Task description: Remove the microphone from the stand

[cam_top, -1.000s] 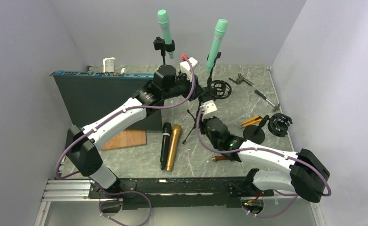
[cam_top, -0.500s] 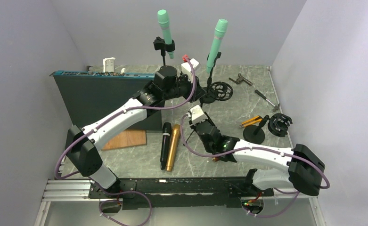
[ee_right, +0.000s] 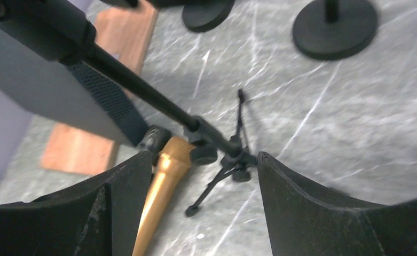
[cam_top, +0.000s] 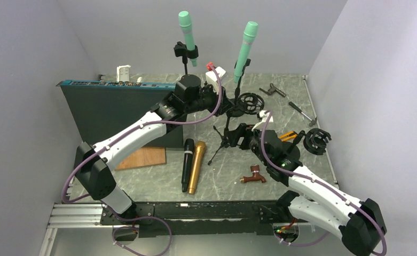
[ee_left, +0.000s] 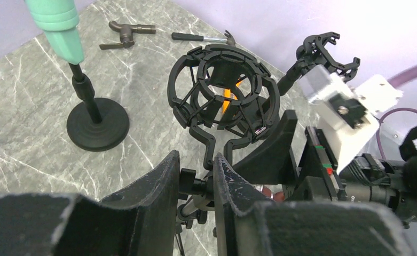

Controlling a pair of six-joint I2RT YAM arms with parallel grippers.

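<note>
Two robot arms meet over a grey marbled table, and we see a dark, slab-like case standing on edge along its left side. The left arm reaches to the far middle of the table. There the left gripper has its fingers drawn narrow, pinched on the upper joint of a tripod stand just under an empty black shock mount. The right gripper comes in lower on the same stand from the right. In its wrist view we find its fingers spread wide, one on either side of the slanting pole and clear of it.

Behind them, at the far edge, the left green microphone sits almost upright in the clip of a slim stand. The right green microphone leans in its own stand, whose round base rests on the table just left of the shock mount.

Nearer to us, a black microphone and a gold microphone lie side by side, left of the tripod's feet. A wooden board lies flat at the foot of the case. To the right we note a second shock mount, a hammer, orange-handled pliers and a small brown fitting.
</note>
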